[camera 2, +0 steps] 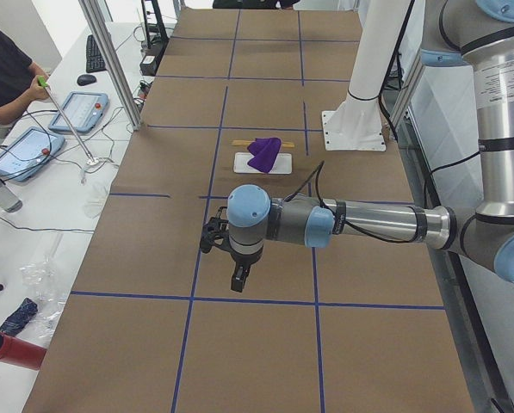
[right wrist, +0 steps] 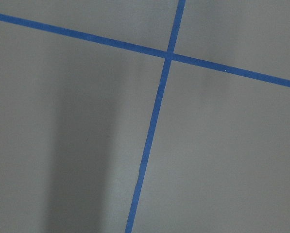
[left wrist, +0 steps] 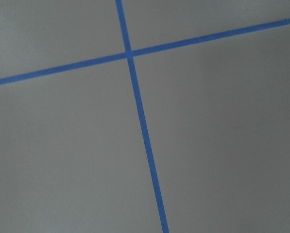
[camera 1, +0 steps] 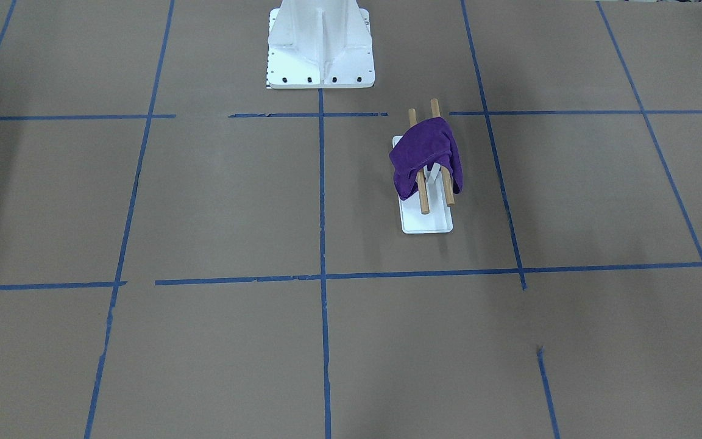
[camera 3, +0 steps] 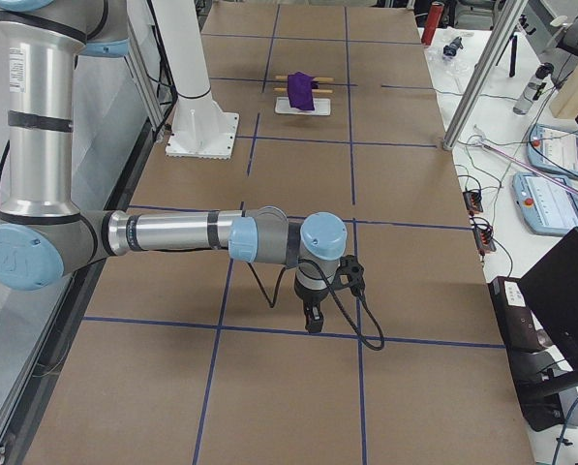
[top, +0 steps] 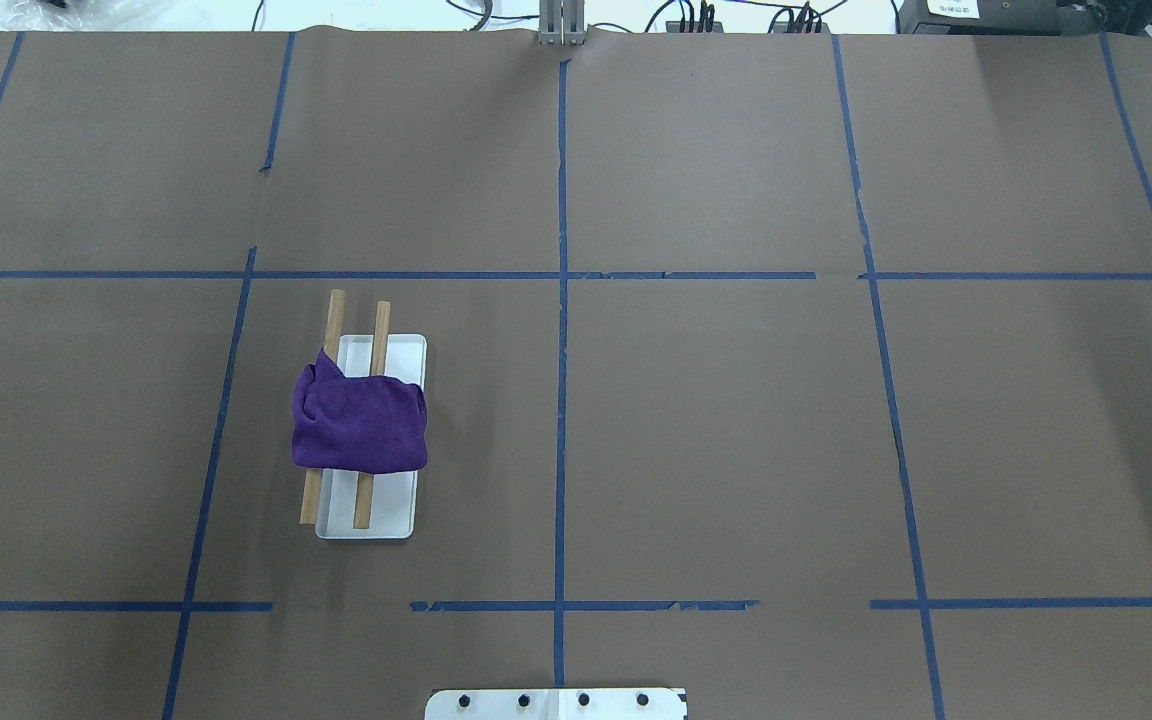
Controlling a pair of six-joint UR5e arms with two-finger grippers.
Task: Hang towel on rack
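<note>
Towel (top: 361,425) draped across both dowels (top: 336,315) of the rack (top: 406,352), left of centre in the overhead view. Left gripper (camera 2: 238,280) and right gripper (camera 3: 313,320) hang over the table (top: 736,450), well apart from the rack. Both are empty; their opening cannot be told.

Robotics lab: tape-gridded table (top: 716,430), teach pendants (camera 2: 78,112), operator (camera 2: 3,73) alongside.

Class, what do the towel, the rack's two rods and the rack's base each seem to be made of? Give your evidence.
Towel: soft purple cloth, perhaps terry or microfibre; it drapes in matte folds. Dowels: probably bare wood; light brown, dull, round. Base: smooth white plastic or painted metal, cannot tell which; flat, evenly white.
</note>
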